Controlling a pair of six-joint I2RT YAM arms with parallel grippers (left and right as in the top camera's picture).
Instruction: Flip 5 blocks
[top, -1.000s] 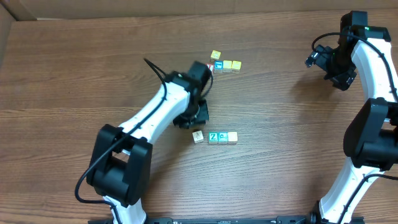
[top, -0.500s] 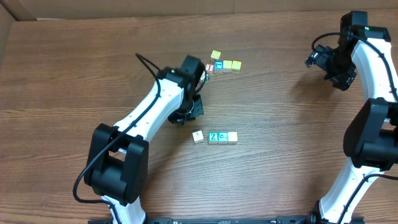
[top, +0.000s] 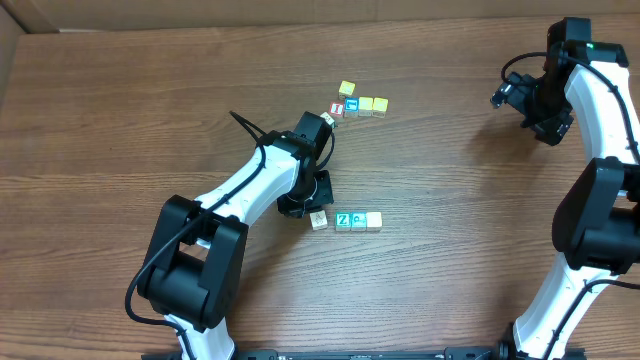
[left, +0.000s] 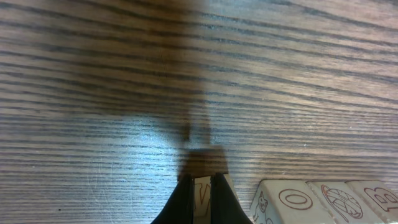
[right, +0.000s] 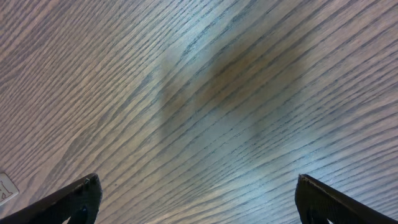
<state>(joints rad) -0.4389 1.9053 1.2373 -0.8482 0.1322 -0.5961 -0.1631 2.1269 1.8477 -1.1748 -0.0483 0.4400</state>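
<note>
Where the overhead looked down, the left pincer (top: 311, 207) sat at the white block (top: 318, 219), first in a row with the Z block (top: 343, 219) in the middle of the desk (top: 150, 100); contact could not be told. Left wrist alone showed its jaws together, a V-marked face peeping between them, neighbours just beside. Pushed so, the block would likely skid into the row instead of tipping. Right wrist showed only bare wood, the right pincer (right: 196, 199) apart, holding nothing.
</note>
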